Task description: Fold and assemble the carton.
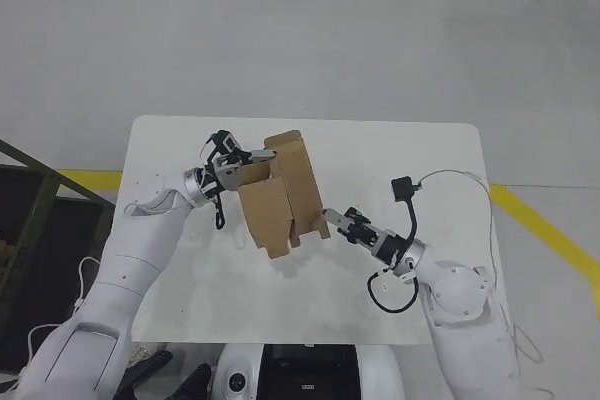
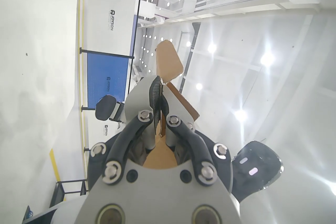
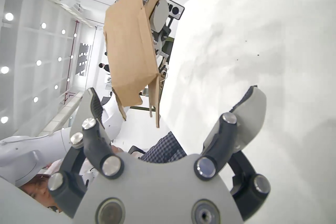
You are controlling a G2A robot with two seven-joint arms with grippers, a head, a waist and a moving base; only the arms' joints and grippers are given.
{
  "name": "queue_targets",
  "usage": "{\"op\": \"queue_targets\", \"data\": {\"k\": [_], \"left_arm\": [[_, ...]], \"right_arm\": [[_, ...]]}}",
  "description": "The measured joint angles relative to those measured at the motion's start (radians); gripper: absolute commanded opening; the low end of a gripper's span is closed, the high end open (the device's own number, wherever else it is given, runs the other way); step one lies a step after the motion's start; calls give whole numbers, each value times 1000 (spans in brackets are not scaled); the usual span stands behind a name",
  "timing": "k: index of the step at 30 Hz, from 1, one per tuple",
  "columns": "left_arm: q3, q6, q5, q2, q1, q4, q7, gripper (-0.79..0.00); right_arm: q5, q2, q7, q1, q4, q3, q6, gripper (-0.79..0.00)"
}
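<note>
The partly opened carton (image 1: 280, 195) stands near the centre of the table (image 1: 410, 160). The left gripper (image 1: 263, 160) is clamped on its 10 o'clock edge. The right gripper (image 1: 332, 216) sits spread wide and empty just beside the 4 o'clock corner. I'd keep the left grip firm while the right presses that panel square.

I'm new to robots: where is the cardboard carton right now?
In the top view the carton is at the middle of the white table, its edge pinched by the left gripper, with the open right gripper beside it.
</note>
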Motion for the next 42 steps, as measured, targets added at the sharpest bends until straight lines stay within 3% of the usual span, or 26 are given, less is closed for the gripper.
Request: {"op": "queue_targets", "data": {"k": [4,6,14,17,18,19,20,21,34,42], "left_arm": [[42,-3,2,-13,-14,17,-23,-785],[59,-7,6,-18,-20,26,-32,-785],[83,-12,-19,-33,-44,65,-54,-785],[85,-19,-9,-35,-54,82,-63,-767],[85,-21,-7,-36,-57,89,-66,-646],[85,-23,-5,-36,-59,94,-69,-437],[84,-25,-4,-37,-61,98,-72,0],[83,-30,-3,-37,-64,103,-76,0],[30,-68,-25,-33,-84,169,-88,0],[-18,-10,22,-8,-40,144,-127,0]], "right_arm": [[19,3,-14,14,23,-23,-10,-271],[31,5,-15,21,30,-34,-11,-394],[74,15,-11,30,50,-56,0,-533],[102,18,-14,29,55,-59,-3,-650],[110,20,-12,30,57,-61,-4,-677],[116,21,-11,31,59,-62,-4,-699],[122,22,-9,31,61,-63,-4,-754],[133,24,-8,32,64,-65,-2,-785],[246,37,-58,41,80,-59,19,-785],[222,49,-126,13,27,-31,53,-785]]}}
